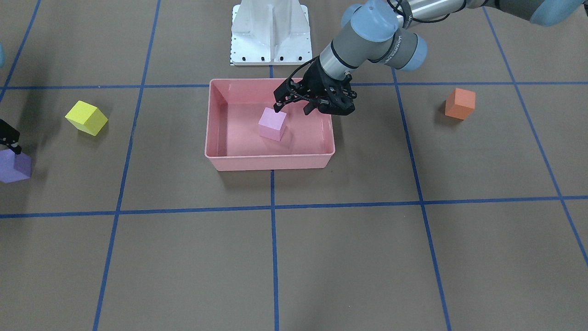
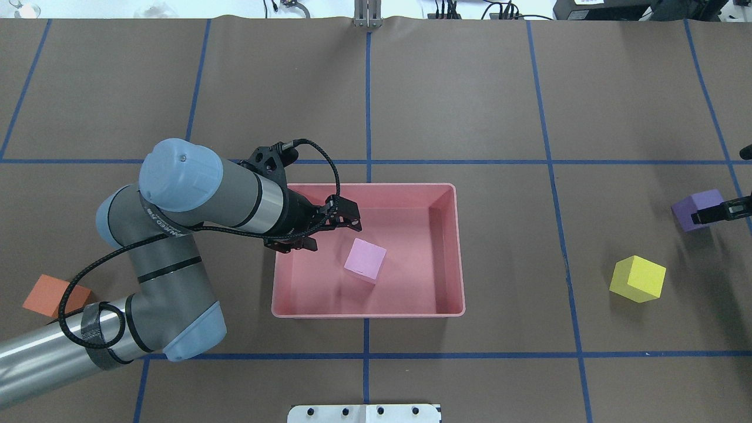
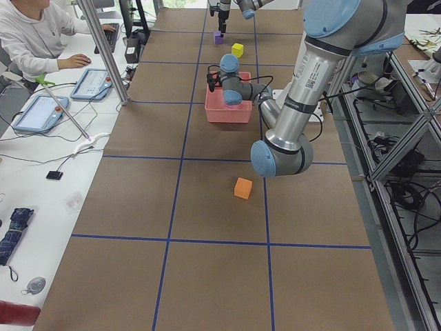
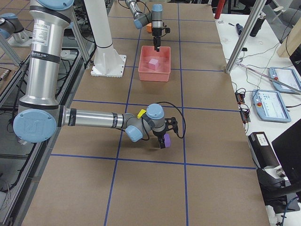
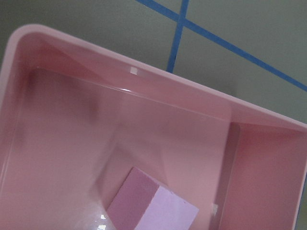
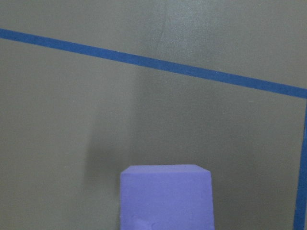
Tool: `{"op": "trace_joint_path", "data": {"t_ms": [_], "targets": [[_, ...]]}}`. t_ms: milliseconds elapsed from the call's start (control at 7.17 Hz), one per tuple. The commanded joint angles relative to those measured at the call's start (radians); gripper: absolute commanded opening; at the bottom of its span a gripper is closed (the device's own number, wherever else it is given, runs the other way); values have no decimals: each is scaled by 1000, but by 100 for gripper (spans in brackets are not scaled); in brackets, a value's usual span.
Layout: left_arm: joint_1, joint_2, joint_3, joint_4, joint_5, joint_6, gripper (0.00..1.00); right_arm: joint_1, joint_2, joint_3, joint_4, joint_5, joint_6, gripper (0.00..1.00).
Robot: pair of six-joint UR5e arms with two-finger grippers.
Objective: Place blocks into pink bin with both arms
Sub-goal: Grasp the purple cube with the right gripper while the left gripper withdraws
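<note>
The pink bin (image 1: 271, 163) sits mid-table and also shows in the overhead view (image 2: 367, 311). The pale pink-lilac block (image 1: 272, 124) lies tilted on its floor and also shows in the left wrist view (image 5: 153, 206). My left gripper (image 1: 293, 108) hangs open and empty just above that block. The purple block (image 2: 693, 205) stands at the table's right end. My right gripper (image 2: 719, 212) is at it, mostly cut off by the frame edge. It is open and not gripping. The yellow block (image 2: 637, 279) and the orange block (image 2: 50, 295) rest on the table.
The white base pedestal (image 1: 271, 34) stands behind the bin. My left arm's elbow (image 2: 170, 294) hangs beside the orange block. Blue tape lines grid the brown table. An operator (image 3: 34, 34) sits at a side desk.
</note>
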Motion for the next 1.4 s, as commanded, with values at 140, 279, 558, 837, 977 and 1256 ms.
{"op": "trace_joint_path", "data": {"t_ms": [140, 279, 558, 837, 977, 1256], "targets": [[3, 11, 3, 0, 2, 3, 100, -32, 9, -30, 0, -20, 0, 99], [1, 11, 4, 0, 2, 3, 100, -32, 9, -25, 0, -16, 2, 55], [-6, 13, 4, 0, 1, 5, 100, -31, 47, 1, -17, -2, 6, 0], [-47, 49, -13, 0, -10, 18, 100, -31, 99, 78, -43, 38, 197, 0], [-63, 74, -23, 0, -31, 58, 100, -54, 118, 161, -96, 51, 286, 0], [-147, 127, -33, 0, -137, 165, 100, -156, 221, 286, -223, 39, 501, 0]]}}
